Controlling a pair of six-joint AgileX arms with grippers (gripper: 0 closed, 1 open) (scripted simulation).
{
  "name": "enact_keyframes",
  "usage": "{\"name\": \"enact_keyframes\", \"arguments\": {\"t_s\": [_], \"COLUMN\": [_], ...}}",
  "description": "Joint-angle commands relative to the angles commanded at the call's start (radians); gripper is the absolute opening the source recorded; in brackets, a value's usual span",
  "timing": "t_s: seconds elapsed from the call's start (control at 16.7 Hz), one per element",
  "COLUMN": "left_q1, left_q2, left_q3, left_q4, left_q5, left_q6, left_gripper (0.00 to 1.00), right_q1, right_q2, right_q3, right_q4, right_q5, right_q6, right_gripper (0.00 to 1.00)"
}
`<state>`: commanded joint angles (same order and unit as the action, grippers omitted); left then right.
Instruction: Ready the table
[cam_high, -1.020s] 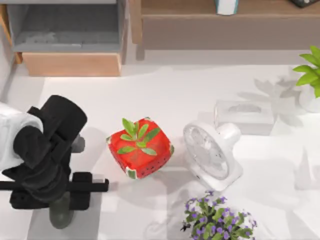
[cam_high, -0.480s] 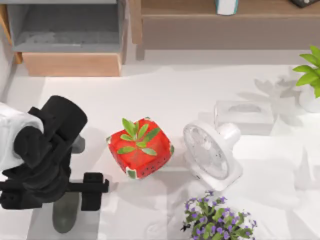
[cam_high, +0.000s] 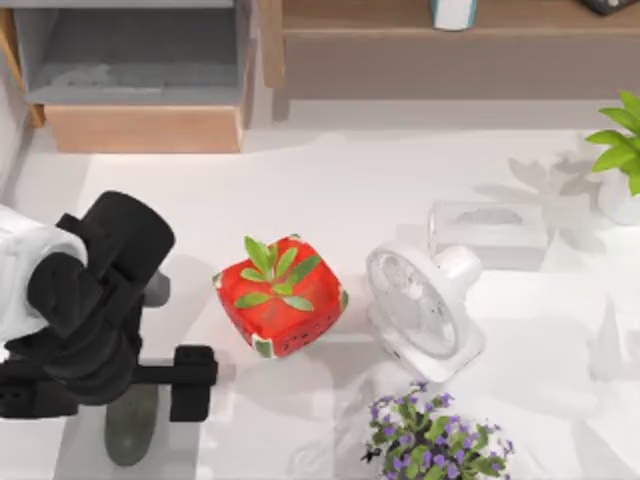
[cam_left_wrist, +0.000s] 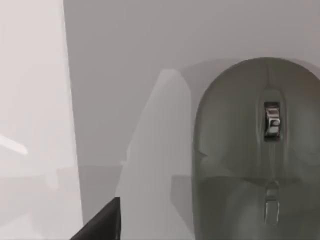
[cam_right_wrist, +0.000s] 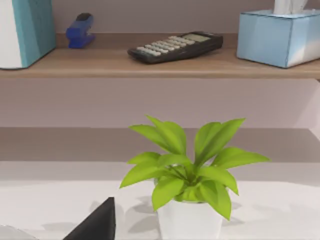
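Hovering low at the white table's (cam_high: 330, 170) left edge, the left gripper (cam_high: 110, 392) stood spread wide, its fingers apart and nothing between them. Directly beneath it lay a grey mouse (cam_left_wrist: 255, 155) on a grey pad (cam_left_wrist: 130, 75). Judged from this, a descent off-centre could nudge the mouse instead of straddling it. Farther right sat a red planter (cam_high: 281, 294), then a white fan (cam_high: 425, 307); a wide swing might clip them.
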<state>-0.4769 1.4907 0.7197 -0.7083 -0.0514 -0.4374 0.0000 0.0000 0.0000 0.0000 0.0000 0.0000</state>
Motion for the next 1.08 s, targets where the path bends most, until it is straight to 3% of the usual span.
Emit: {"name": "enact_keyframes", "arguments": {"t_s": [0.24,0.48,1.08], "left_q1": [0.055,0.151,0.346], "left_q2": [-0.014,-0.033,-0.089], "left_q3": [-0.026,-0.066,-0.112], "left_q4": [0.063,0.255,1.141], "left_q5": [-0.014,-0.005,0.185], "left_q6": [0.021,0.073,0.361], "left_gripper": [1.00,1.00,1.00], "right_q1": [0.000,0.000,0.000], "right_q2": [0.000,0.000,0.000], "right_q3": [0.000,0.000,0.000], "right_q4": [0.000,0.000,0.000], "right_q5": [0.000,0.000,0.000], "right_q6": [0.000,0.000,0.000], "right_gripper": [1.00,1.00,1.00]}}
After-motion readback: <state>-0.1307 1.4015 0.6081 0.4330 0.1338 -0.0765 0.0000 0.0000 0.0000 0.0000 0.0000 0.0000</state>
